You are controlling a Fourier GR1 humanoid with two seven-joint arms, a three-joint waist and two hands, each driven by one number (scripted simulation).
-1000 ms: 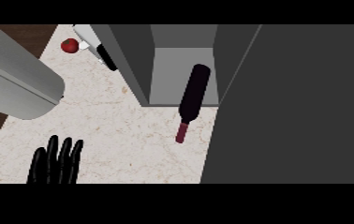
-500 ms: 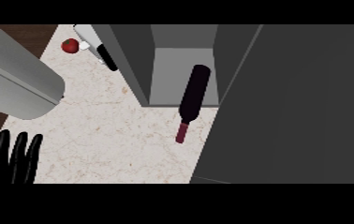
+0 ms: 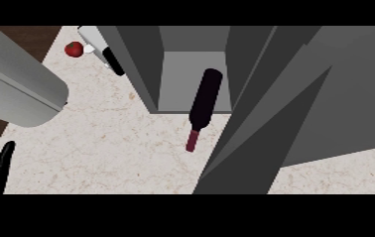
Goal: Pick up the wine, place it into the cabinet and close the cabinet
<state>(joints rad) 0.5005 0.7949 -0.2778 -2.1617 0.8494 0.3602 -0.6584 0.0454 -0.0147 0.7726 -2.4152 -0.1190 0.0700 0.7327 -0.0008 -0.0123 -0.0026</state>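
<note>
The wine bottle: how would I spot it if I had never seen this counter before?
Find the grey cabinet standing open on the pale speckled counter. The wine bottle lies in its opening, its dark body inside and its reddish neck pointing out over the counter. It is the largest long, dark, slender thing there; the small red object far left is round.

There is a single view, taken from the robot's head and aimed steeply down at the pale speckled stone counter (image 3: 110, 147). It sits close above the surface, so the open grey cabinet (image 3: 192, 77) fills the far middle and its grey door (image 3: 293, 117) covers the right side. The counter's left edge and a strip of dark brown floor (image 3: 26, 37) show at far left.
</note>
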